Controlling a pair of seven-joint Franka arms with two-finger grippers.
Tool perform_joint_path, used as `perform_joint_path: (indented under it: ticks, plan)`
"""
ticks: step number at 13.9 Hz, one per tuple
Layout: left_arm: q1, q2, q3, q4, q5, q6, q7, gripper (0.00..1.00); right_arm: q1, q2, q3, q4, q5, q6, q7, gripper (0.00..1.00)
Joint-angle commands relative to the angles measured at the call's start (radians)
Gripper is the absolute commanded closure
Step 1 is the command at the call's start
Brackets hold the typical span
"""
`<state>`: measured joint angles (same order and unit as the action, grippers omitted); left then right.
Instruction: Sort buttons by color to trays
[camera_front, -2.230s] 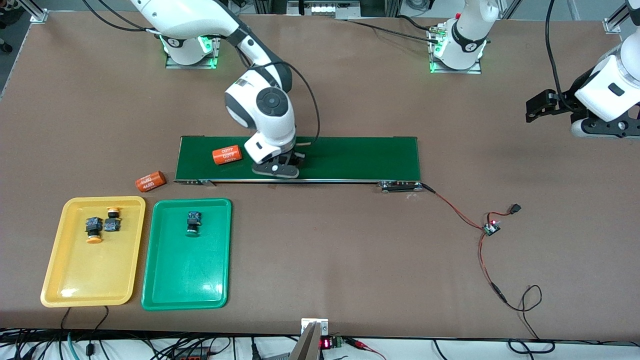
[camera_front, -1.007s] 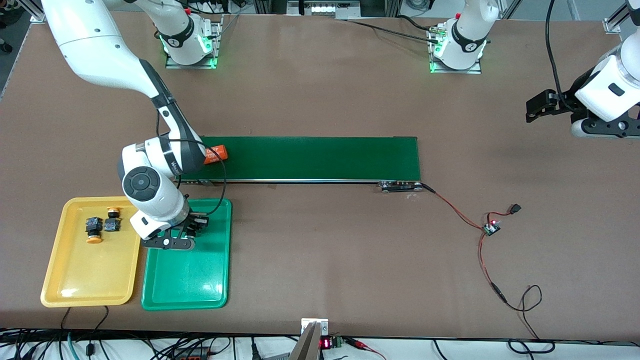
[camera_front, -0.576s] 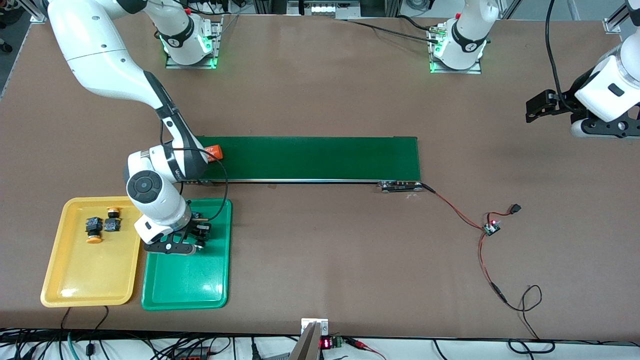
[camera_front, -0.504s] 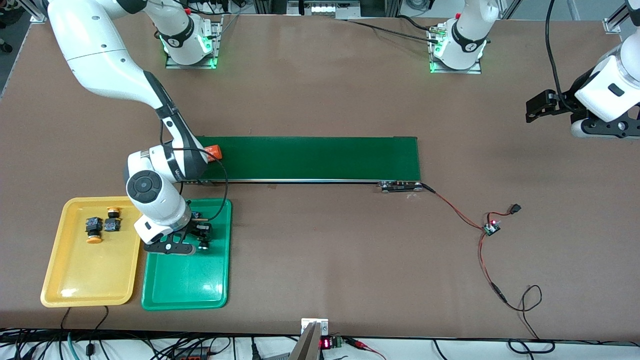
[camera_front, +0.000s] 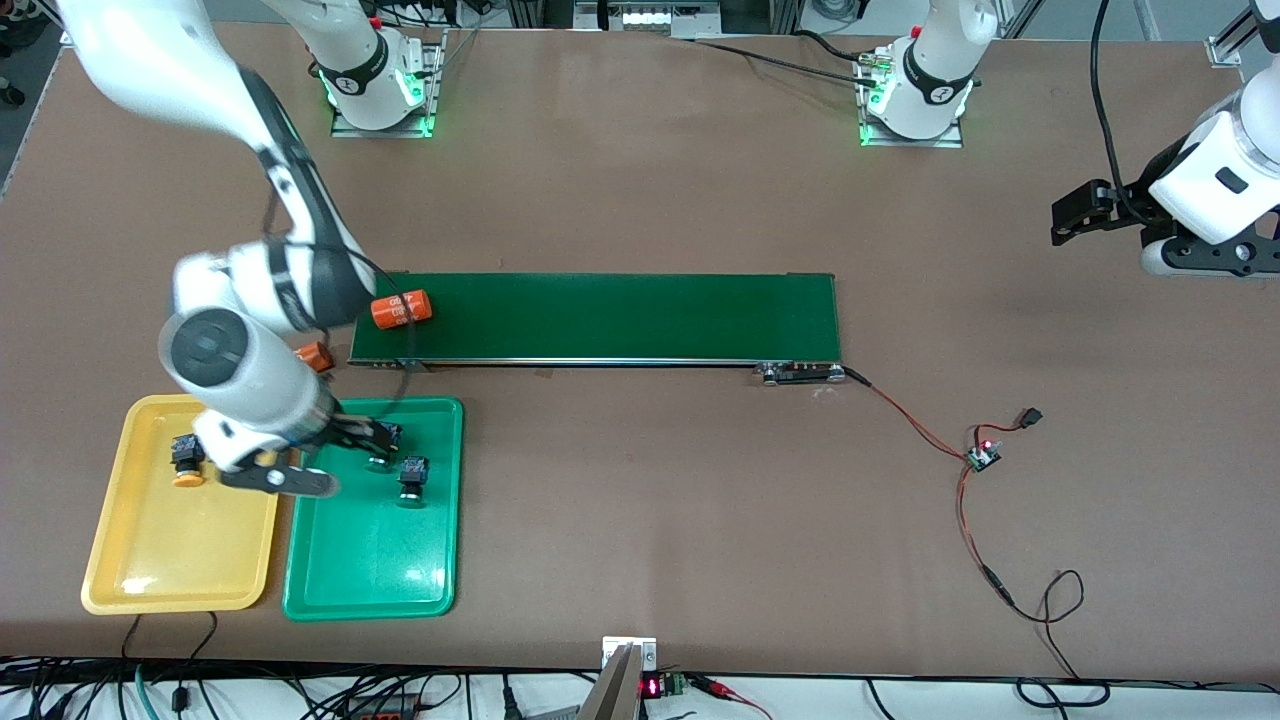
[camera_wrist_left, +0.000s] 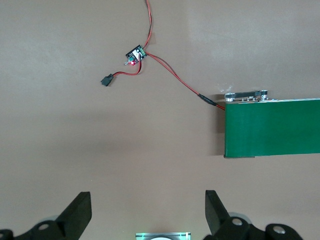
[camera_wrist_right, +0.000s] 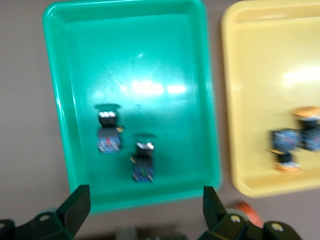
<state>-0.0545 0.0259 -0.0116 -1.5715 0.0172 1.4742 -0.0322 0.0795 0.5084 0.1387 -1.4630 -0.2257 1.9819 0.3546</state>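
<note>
The green tray (camera_front: 345, 560) holds two green-capped buttons, one (camera_front: 411, 478) in the open and one (camera_front: 384, 441) partly under my right hand. Both show in the right wrist view (camera_wrist_right: 108, 132) (camera_wrist_right: 144, 160). The yellow tray (camera_front: 150, 540) holds a yellow-capped button (camera_front: 186, 462); the second is hidden by the arm in the front view. Both show in the right wrist view (camera_wrist_right: 307, 127) (camera_wrist_right: 282, 150). My right gripper (camera_front: 345, 432) (camera_wrist_right: 144, 202) is open and empty, raised over the edge where the two trays meet. My left gripper (camera_front: 1085, 212) (camera_wrist_left: 147, 210) is open and empty, waiting at the left arm's end.
A long dark-green conveyor belt (camera_front: 620, 318) lies across the middle, with an orange cylinder (camera_front: 400, 308) on its end toward the right arm. A second orange cylinder (camera_front: 315, 355) lies off that end, partly hidden. A small circuit board (camera_front: 983, 457) with red wires lies toward the left arm's end.
My right gripper carried a green button from the belt to the green tray, let it go, then rose and shifted toward the yellow tray. The cylinder on the belt moved toward the right arm's end.
</note>
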Motion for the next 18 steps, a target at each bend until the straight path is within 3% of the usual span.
perform_joint_path:
  ticks: [1, 4, 7, 10, 18]
  plan:
    - [-0.001, 0.0, 0.001, 0.004, 0.015, 0.003, 0.02, 0.0, -0.095, -0.195, 0.005, -0.051, 0.075, -0.167, -0.112, 0.0]
    - [-0.005, 0.002, -0.001, 0.014, 0.015, 0.005, 0.018, 0.0, -0.133, -0.342, 0.004, -0.05, 0.115, -0.326, -0.117, 0.0]
    - [-0.002, 0.012, -0.001, 0.021, 0.015, 0.005, 0.018, 0.0, -0.121, -0.413, 0.004, -0.068, 0.134, -0.425, -0.161, 0.0]
    - [-0.001, 0.012, 0.004, 0.019, 0.017, -0.006, 0.021, 0.0, -0.116, -0.415, 0.004, -0.141, 0.224, -0.3, -0.157, 0.0]
    - [-0.002, 0.014, 0.002, 0.019, 0.017, -0.008, 0.009, 0.0, -0.113, -0.373, 0.01, -0.14, 0.233, -0.213, -0.151, 0.0]
